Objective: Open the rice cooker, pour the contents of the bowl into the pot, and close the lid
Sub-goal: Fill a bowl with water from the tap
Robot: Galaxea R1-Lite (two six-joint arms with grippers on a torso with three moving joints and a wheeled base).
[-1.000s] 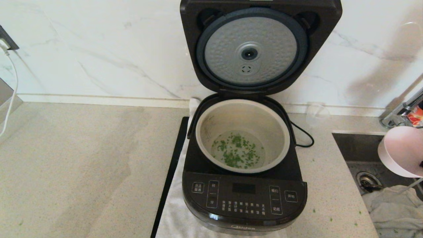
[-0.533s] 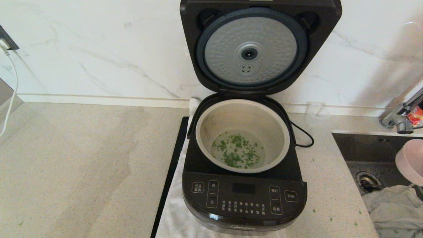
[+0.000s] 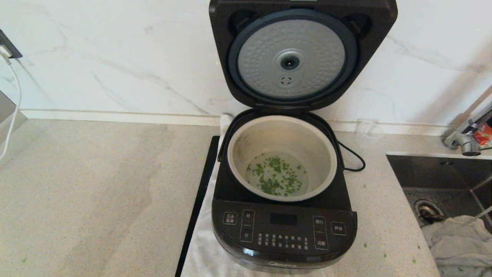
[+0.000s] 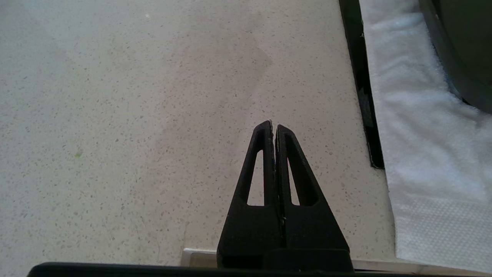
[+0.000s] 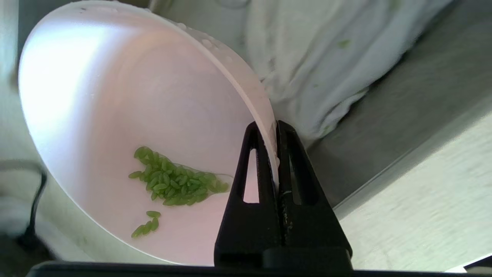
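Observation:
The black rice cooker (image 3: 283,234) stands on a white towel with its lid (image 3: 292,57) swung fully up, silver disc facing me. The pale pot (image 3: 238,154) inside holds clear liquid with green bits (image 3: 277,175). In the right wrist view my right gripper (image 5: 273,127) is shut on the rim of the tilted pinkish-white bowl (image 5: 115,96), above the sink; a small clump of green bits (image 5: 175,181) clings inside it. Neither the bowl nor that gripper shows in the head view. My left gripper (image 4: 273,126) is shut and empty above bare counter left of the cooker.
A steel sink (image 3: 442,173) with a crumpled grey cloth (image 3: 461,240) lies right of the cooker, a tap (image 3: 467,140) behind it. A clear glass cup (image 3: 368,132) stands by the wall. The cooker's black cord (image 3: 351,157) loops at its right. Open counter stretches left.
The bowl, seen at the right edge of the head view over the sink a second ago, has slid further right and out of that view. The cooker and pot have not moved.

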